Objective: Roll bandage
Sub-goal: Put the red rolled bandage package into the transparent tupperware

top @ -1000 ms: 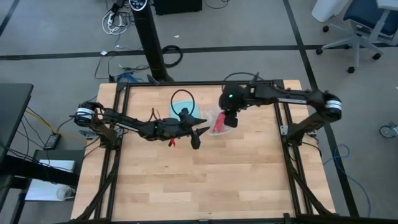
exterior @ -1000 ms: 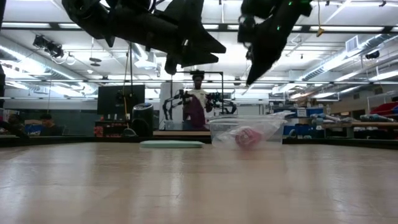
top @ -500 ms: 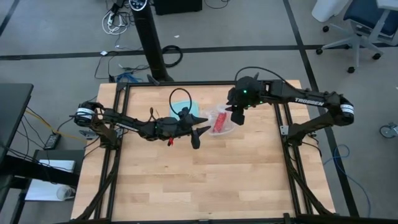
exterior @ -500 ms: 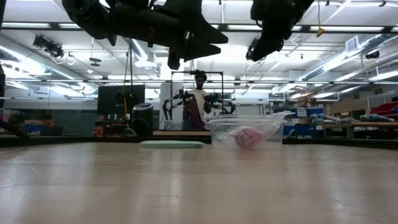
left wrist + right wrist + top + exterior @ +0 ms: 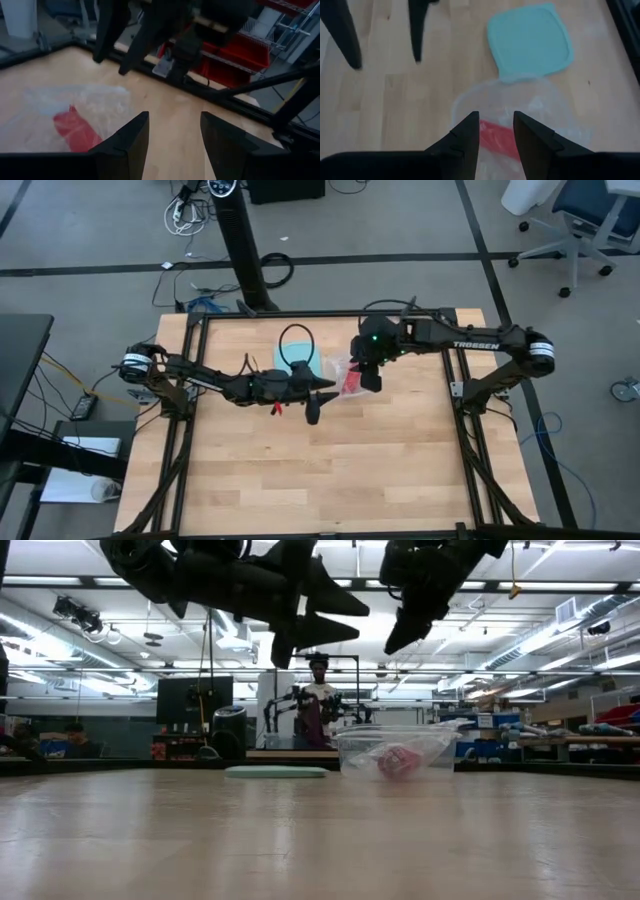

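Your right gripper (image 5: 368, 377) hangs in the air directly over the clear plastic tub (image 5: 345, 375), fingers parted with a gap between them and nothing gripped — in the right wrist view its two dark fingertips (image 5: 470, 131) frame the tub (image 5: 520, 107) below. Your left gripper (image 5: 318, 398) hovers just beside the tub on the side toward the table's middle, jaws part open and empty; its fingers (image 5: 131, 137) point across the tub (image 5: 75, 112) toward the far frame rail.

The bandage (image 5: 352, 383) lies inside that tub as a bright red, flat strip folded or bunched on itself. You see it as a red band through the crinkled film in both wrist views (image 5: 495, 137) (image 5: 75, 131), and as a reddish lump (image 5: 398, 760) at table height.

Touching the tub's edge on the left arm's side is the light-blue square lid (image 5: 297, 358), flat on the wood (image 5: 530, 40). Both sit in the back half of the table (image 5: 400, 470), near the rear rail. The whole near half of the wooden top lies open — well apart from both arms.
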Motion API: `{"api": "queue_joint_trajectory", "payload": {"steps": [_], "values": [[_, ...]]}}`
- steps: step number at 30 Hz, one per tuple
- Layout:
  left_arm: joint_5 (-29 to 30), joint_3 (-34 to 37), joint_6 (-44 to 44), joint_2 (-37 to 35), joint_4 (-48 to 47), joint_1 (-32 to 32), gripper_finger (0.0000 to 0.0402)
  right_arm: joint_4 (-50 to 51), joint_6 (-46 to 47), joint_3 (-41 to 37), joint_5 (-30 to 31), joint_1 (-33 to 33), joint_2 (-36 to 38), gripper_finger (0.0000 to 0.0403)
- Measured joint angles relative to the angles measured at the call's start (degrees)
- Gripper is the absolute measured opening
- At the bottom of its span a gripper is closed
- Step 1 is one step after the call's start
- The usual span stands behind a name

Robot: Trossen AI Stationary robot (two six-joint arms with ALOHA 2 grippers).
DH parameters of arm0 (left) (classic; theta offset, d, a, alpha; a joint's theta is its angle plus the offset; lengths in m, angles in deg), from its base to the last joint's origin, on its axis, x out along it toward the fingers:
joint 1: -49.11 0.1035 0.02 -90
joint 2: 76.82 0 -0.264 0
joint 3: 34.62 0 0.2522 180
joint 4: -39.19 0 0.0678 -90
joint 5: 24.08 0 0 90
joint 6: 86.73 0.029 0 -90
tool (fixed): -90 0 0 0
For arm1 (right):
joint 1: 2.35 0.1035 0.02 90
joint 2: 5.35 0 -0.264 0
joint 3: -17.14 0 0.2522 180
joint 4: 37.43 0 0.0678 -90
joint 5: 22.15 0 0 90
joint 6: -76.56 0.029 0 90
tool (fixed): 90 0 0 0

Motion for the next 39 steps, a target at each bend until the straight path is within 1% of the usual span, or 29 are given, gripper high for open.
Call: {"api": "queue_joint_trajectory", "payload": {"steps": [3, 6, 9, 12, 14, 17, 20, 23, 26, 29, 32, 36, 39], "values": [[-0.07, 0.0, -0.3, 0.0, -1.11, 0.0, 0.0181, -2.89, -1.05, 0.0, -0.01, -0.07, 0.01, 0.0115], [2.4, 0.0, -1.03, 0.0, -1.33, 0.23, 0.0181, -7.22, -2.42, -0.02, 0.17, -0.09, 0.01, 0.0114], [4.98, 0.0, -3.71, 0.0, -0.39, 0.31, 0.0181, -15.89, -3.65, -0.02, 0.5, -0.38, -0.01, 0.0114], [5.14, 0.0, -6.1, 0.0, 0.96, 0.26, 0.0181, -26.15, -4.19, -0.02, 1.37, -1.37, -0.04, 0.0114], [5.14, 0.0, -6.29, 0.01, 1.59, 0.2, 0.0181, -29.78, -4.58, 0.0, 0.77, -1.98, -0.04, 0.0114], [5.17, 0.0, -6.31, 0.0, 2.79, 0.2, 0.0181, -28.55, -4.49, 0.0, -2.11, -2.78, -0.04, 0.0114], [5.25, 0.0, -5.9, 0.0, 1.79, 0.2, 0.0181, -21.71, -4.18, 0.0, -4.99, -3.52, -0.04, 0.0113], [5.54, 0.0, -3.59, 0.0, -0.28, 0.15, 0.0181, -13.6, -3.43, -0.05, -5.46, -3.69, -0.06, 0.0113], [6.22, 0.02, -1.59, 0.02, -0.8, -0.09, 0.0181, -10.47, -2.59, -2.46, -5.65, -2.95, -0.06, 0.0113], [6.51, 0.02, 1.22, 0.0, -0.58, -0.93, 0.0181, -10.93, -1.7, -6.26, -5.7, -1.85, 0.11, 0.0113], [6.97, 0.02, 3.42, 0.0, -0.7, -2.4, 0.0181, -14.74, -0.44, -10.07, -5.58, -0.87, 0.35, 0.0113], [10.09, 0.05, 5.26, -0.27, -4.85, -4.24, 0.0181, -19.74, 0.21, -14.68, -5.44, 0.26, 0.45, 0.0112], [12.31, 0.9, 5.18, -1.86, -7.46, -5.16, 0.0181, -21.55, 1.03, -16.78, -5.39, 0.54, 0.53, 0.0112]]}}
